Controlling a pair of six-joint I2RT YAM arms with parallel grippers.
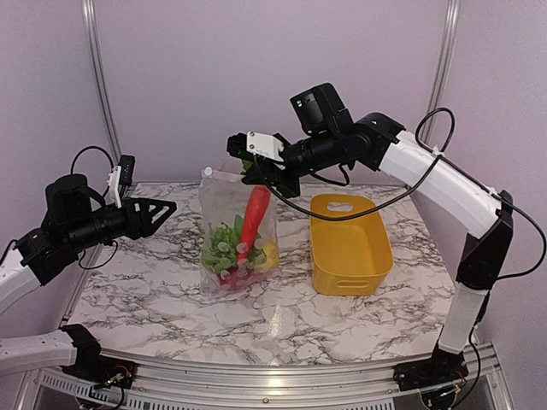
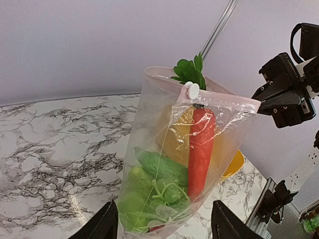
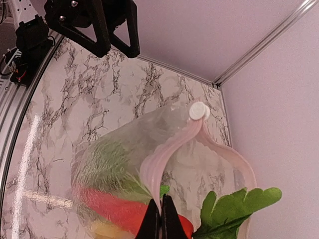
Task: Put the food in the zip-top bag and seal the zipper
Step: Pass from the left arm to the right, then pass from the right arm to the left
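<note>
Transparent crinkly plastic zip-top bag hangs upright. Its bottom appears to rest on the marbled surface, just left of the yellow plastic basket. Toy food is inside; the orange-red toy carrot stands on end, green leaves poking out of the gaping mouth. Right claw is clenched on the mouth rim. Zipper strip runs roughly level from there toward the left arm. White round slider sits at the end nearer the left claw, which is spread, empty, apart from the bag and somewhat below the slider. Pulling the slider looks like the left arm's job.
</note>
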